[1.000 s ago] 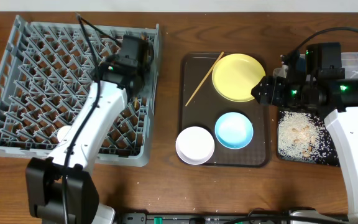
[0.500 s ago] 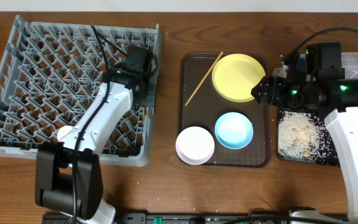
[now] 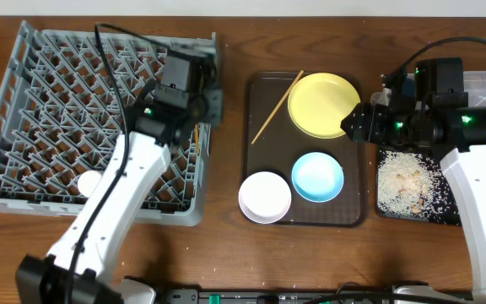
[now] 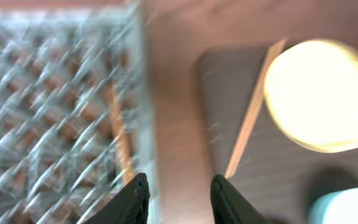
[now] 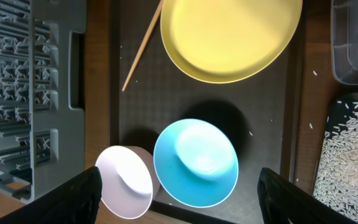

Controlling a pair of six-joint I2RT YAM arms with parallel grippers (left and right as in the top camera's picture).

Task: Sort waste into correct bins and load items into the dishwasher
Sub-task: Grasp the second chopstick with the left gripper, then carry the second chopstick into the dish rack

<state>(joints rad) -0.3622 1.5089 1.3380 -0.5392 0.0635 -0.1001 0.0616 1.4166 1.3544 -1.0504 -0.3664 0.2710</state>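
Left gripper (image 4: 179,183) shifted to dish rack (image 3: 24,101) edge, jaws parted, empty

A dark brown wood-grain table (image 3: 226,245) fills the view, a pale strip (image 3: 310,7) along its far edge.

Left gripper (image 3: 212,103) now at right wall of dish rack (image 3: 24,127), no longer over its peg grid. My forearm stretches further toward that wall, elbow lower along rack's near edge.
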